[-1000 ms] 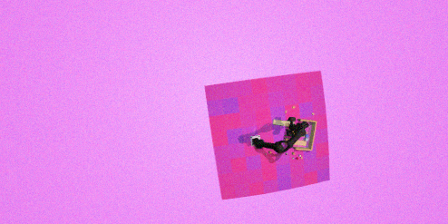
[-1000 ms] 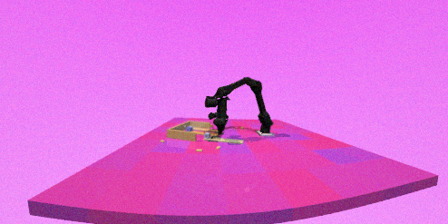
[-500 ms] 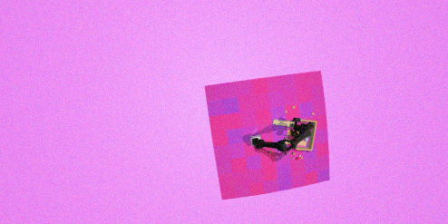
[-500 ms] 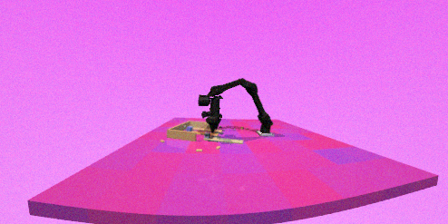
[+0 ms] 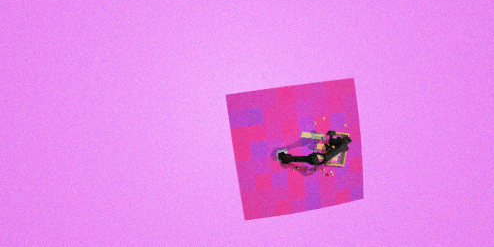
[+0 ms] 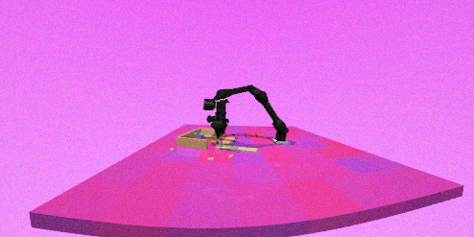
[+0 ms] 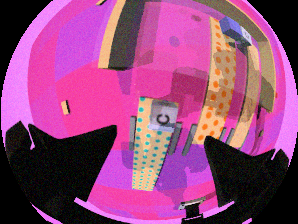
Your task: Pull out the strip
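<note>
In the wrist view a pale cube (image 7: 164,117) marked "C" sits at the far end of a cream strip with teal dots (image 7: 148,163), overlapping its right edge. The strip runs toward the camera, out of a tan-walled tray (image 7: 119,26) (image 6: 191,141) (image 5: 344,160). My gripper (image 7: 164,136) (image 6: 220,135) (image 5: 331,144) is open and empty, pointing straight down. Its two dark fingers stand wide on either side of the strip, just short of the cube. A second strip with orange dots (image 7: 217,90) lies to the right, with a blue-purple cube (image 7: 233,28) at its far end.
Small yellow bits (image 6: 210,158) (image 6: 230,155) (image 5: 325,117) lie scattered on the pink and purple tiled platform (image 6: 269,196) around the tray. A pale strip (image 6: 244,149) lies flat in front of the tray. The arm's base (image 6: 280,138) (image 5: 283,157) stands behind.
</note>
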You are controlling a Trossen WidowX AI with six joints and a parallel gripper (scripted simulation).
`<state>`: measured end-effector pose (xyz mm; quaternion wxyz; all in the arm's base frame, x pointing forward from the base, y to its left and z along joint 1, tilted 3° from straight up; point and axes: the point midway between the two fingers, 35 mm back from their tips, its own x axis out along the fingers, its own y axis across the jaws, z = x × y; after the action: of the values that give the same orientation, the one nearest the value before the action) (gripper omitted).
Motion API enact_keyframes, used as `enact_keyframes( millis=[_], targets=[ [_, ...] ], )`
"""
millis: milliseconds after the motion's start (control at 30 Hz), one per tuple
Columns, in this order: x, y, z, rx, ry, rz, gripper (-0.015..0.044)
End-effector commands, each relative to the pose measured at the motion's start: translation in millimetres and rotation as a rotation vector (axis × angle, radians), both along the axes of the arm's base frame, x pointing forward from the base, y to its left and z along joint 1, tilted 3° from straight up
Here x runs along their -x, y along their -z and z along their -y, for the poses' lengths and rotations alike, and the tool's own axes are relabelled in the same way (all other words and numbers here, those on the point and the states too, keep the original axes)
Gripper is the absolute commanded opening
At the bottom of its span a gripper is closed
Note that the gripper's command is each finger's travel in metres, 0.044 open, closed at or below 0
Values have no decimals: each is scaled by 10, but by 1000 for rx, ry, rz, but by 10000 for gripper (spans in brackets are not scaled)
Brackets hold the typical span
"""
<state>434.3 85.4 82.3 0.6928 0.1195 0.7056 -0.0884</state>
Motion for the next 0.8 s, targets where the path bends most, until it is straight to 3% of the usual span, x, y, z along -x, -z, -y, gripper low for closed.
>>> enact_keyframes(
  millis=[0, 200, 767],
  targets=[
    [-54, -27, 18, 2, -6, 7, 387],
    [-61, 64, 13, 2, -6, 7, 250],
    [-63, 342, -1, 2, -6, 7, 250]
  ],
)
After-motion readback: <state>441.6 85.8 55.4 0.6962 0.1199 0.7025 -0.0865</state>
